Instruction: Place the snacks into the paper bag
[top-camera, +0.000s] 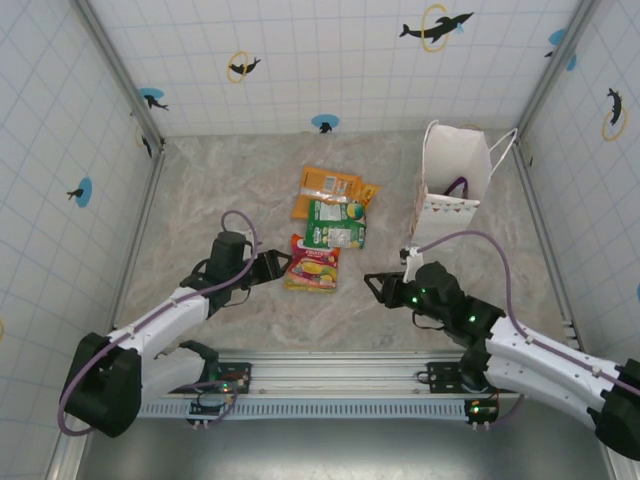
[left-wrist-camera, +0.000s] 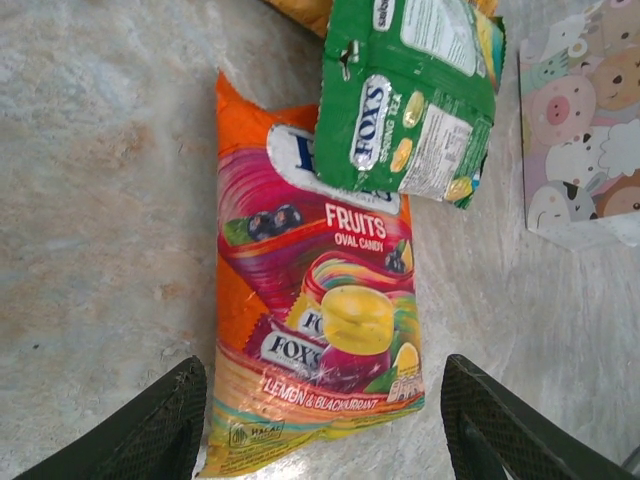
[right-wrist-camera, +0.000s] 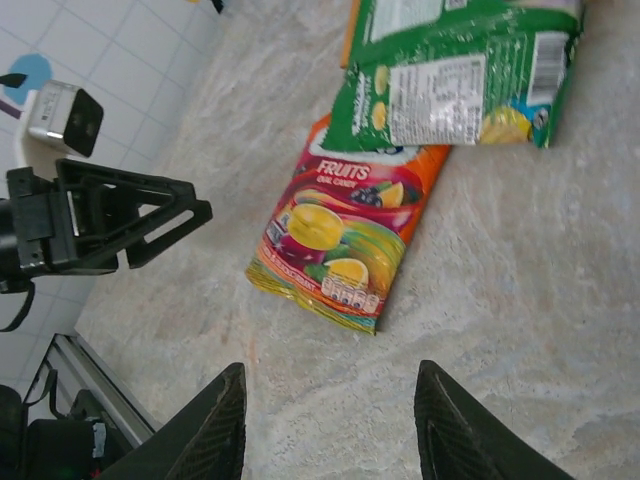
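Three snacks lie mid-table in a loose overlapping row: an orange packet (top-camera: 330, 185) farthest, a green packet (top-camera: 337, 222) in the middle and a red-yellow packet (top-camera: 313, 263) nearest. The white paper bag (top-camera: 455, 170) stands upright at the back right, mouth open, with something purple inside. My left gripper (top-camera: 280, 265) is open just left of the red-yellow packet (left-wrist-camera: 320, 330), whose near end lies between the wide-spread fingers (left-wrist-camera: 150, 430). The green packet (left-wrist-camera: 415, 95) overlaps that packet's far end. My right gripper (top-camera: 372, 285) is open over bare table (right-wrist-camera: 330, 430), short of the red-yellow packet (right-wrist-camera: 340, 240).
Tiled walls with dolphin stickers (top-camera: 435, 25) close in the marbled table (top-camera: 220, 190) on three sides. The bag's printed face (left-wrist-camera: 585, 120) shows right of the packets. The left gripper (right-wrist-camera: 110, 220) appears in the right wrist view. A metal rail (top-camera: 330, 365) runs along the near edge.
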